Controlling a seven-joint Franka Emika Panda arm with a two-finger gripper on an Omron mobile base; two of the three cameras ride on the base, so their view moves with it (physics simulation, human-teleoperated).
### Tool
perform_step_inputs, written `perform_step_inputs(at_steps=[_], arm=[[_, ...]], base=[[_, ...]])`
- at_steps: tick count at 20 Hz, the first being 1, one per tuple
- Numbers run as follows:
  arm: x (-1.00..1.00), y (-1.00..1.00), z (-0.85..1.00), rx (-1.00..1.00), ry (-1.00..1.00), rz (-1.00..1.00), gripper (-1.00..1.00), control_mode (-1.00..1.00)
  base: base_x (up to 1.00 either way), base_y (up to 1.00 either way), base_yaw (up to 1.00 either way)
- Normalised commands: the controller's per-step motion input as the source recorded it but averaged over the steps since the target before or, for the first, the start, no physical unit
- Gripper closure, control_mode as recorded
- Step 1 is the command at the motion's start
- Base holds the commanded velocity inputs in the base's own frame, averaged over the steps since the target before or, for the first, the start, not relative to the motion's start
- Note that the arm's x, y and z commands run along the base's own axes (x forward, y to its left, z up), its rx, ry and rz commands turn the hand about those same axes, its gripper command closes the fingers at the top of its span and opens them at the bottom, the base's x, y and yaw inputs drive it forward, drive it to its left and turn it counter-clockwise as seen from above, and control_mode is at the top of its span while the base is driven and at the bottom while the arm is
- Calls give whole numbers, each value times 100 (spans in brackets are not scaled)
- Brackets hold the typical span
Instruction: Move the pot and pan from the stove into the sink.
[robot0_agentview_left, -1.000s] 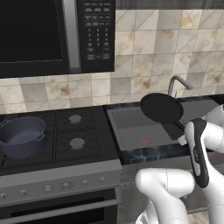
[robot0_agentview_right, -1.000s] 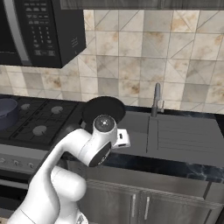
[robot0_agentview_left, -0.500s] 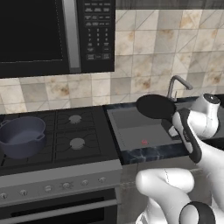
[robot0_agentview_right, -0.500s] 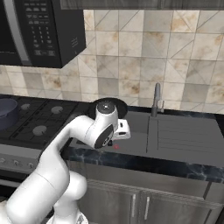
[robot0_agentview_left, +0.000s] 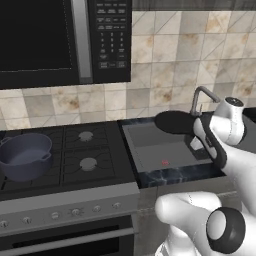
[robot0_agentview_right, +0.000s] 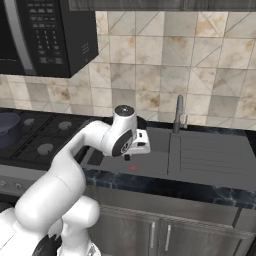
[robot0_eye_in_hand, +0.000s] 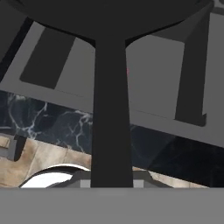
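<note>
Pan (robot0_agentview_left: 175, 121) held up in the air over the sink (robot0_agentview_left: 157, 150), right of centre in the left base frame; black disc level, its far edge close beside the gooseneck faucet (robot0_agentview_left: 201, 96). Handle runs back toward the white arm.

Pincer (robot0_eye_in_hand: 111, 181) clamped shut on the pan handle: in the hand frame the handle rises as a broad dark bar from bottom centre to the pan's underside across the top. Grey basin floor lies behind it, dark marbled bench (robot0_eye_in_hand: 57, 127) crossing lower left.

In the right base frame the wrist sits centre, above the left part of the sink (robot0_agentview_right: 195, 155); pan mostly hidden behind the arm.

Pot (robot0_agentview_left: 24, 155) on the stove (robot0_agentview_left: 85, 165), front left burner, far left of the left base frame, upright, well apart from the sink. Microwave (robot0_agentview_left: 60, 40) upper left.
</note>
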Motion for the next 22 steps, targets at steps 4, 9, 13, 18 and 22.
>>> perform_step_inputs(at_steps=[4, 9, 13, 18, 22], arm=[[1, 0, -25, -5, 5, 0, 100, -100], [2, 0, -28, -6, 7, 1, 100, -100], [1, 1, -29, -7, 5, 2, 100, -100], [20, 4, -19, -4, 3, 0, 100, -100], [36, 6, -14, -3, 6, 0, 100, -100]], base=[[0, 0, 0], [0, 0, 0], [0, 0, 0], [0, 0, 0], [0, 0, 0]])
